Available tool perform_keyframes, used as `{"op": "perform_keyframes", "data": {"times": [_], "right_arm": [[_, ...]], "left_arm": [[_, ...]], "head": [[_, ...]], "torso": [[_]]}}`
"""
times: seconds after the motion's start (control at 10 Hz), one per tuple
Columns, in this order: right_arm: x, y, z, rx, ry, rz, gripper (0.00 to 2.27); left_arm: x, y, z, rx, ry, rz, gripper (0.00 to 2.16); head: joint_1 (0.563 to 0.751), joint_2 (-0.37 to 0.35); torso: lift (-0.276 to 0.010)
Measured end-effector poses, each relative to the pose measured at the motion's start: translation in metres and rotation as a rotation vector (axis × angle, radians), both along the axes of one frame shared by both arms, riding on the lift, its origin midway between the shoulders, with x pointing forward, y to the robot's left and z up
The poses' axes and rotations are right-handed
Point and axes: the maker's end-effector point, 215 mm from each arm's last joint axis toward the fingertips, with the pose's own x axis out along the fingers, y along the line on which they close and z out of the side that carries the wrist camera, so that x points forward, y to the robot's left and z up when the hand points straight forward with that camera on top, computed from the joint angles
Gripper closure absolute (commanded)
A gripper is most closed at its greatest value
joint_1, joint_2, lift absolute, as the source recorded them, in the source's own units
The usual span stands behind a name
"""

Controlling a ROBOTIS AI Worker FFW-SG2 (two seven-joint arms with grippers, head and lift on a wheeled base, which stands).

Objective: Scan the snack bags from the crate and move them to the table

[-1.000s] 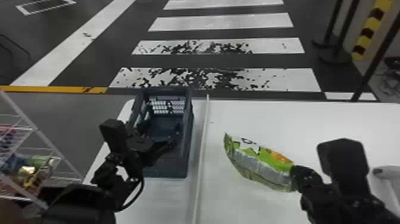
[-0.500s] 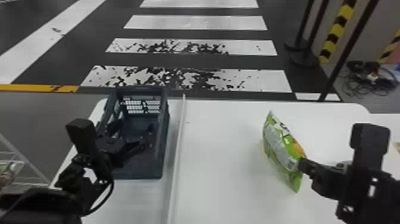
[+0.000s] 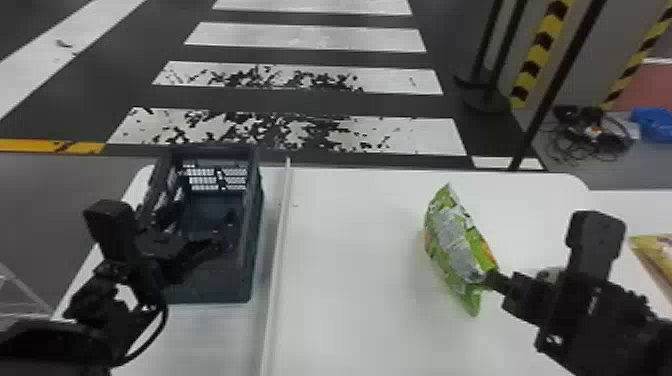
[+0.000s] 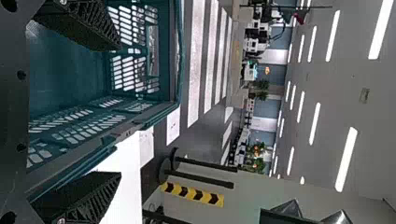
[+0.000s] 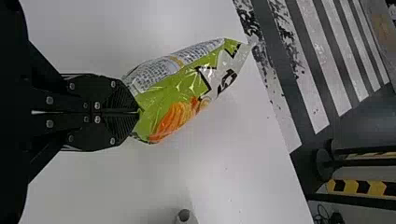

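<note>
In the head view, with twelve o'clock pointing away from the robot, the snack bag is on the four o'clock side, over the white table; whether it touches the tabletop is hard to tell. The right gripper meets the bag at its four o'clock side. The right wrist view shows that gripper pressed together on an edge of the bag, the pinched part hidden between the fingers. The bag slants, its far corner toward eleven o'clock.

The crate stands at nine o'clock from the bag, across a raised strip. The left arm covers part of it, and its dim inside is hard to make out. The left gripper is at the crate's opening; in the left wrist view its fingers stand wide apart, with nothing pinched. Whether they touch the crate is unclear.

A yellowish packet is cut off at the head view's edge, toward four o'clock. A pale thing with a dark opening is cut off in the right wrist view.
</note>
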Motion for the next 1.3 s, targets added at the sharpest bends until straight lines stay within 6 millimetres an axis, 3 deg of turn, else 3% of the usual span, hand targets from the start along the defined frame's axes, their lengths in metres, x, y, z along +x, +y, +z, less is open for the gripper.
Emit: {"op": "perform_keyframes", "data": {"times": [0.5, 0.6, 0.7, 0.8, 0.9, 1.3], "right_arm": [[-0.004, -0.059, -0.034, -0.048, 0.081, -0.117, 2.21], [-0.009, -0.066, -0.038, -0.066, 0.098, -0.131, 2.06], [-0.012, -0.068, -0.04, -0.073, 0.107, -0.133, 1.59], [-0.014, -0.069, -0.04, -0.08, 0.113, -0.129, 0.72], [-0.015, -0.068, -0.039, -0.085, 0.116, -0.122, 0.0], [-0.005, -0.059, -0.023, -0.142, 0.08, -0.058, 0.04]], "left_arm": [[0.001, 0.005, -0.007, 0.002, 0.011, 0.0, 0.03], [0.002, 0.004, -0.008, 0.0, 0.013, -0.001, 0.03], [0.003, 0.002, -0.009, -0.003, 0.014, -0.003, 0.03], [0.004, -0.001, -0.01, -0.006, 0.015, -0.006, 0.03], [0.005, -0.003, -0.01, -0.009, 0.015, -0.008, 0.03], [0.006, -0.003, -0.018, -0.008, 0.03, -0.007, 0.03]], "head": [[0.695, -0.08], [0.695, -0.092], [0.695, -0.096], [0.695, -0.101], [0.695, -0.104], [0.695, -0.095]], "torso": [[-0.095], [-0.095], [-0.095], [-0.095], [-0.095], [-0.095]]}}
